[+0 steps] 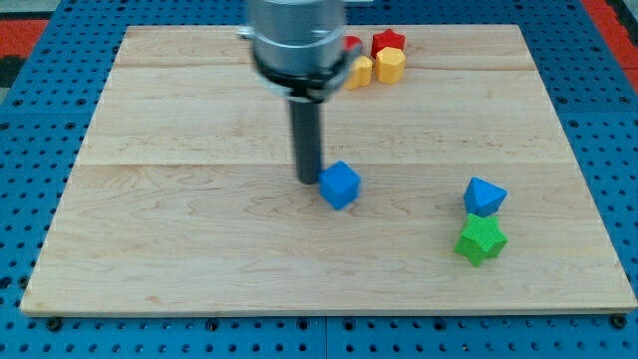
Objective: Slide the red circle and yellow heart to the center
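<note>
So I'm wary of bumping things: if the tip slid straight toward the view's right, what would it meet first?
My tip would meet the blue cube first; they look touching or nearly so.

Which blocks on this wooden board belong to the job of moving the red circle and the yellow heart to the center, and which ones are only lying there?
Belong to the job:
- red circle block, mostly hidden behind the arm
- yellow heart block
- my tip, touching the blue cube's left side

Only lying there:
- blue cube block
- red star block
- yellow hexagon block
- blue block
- green star block
- wooden board
</note>
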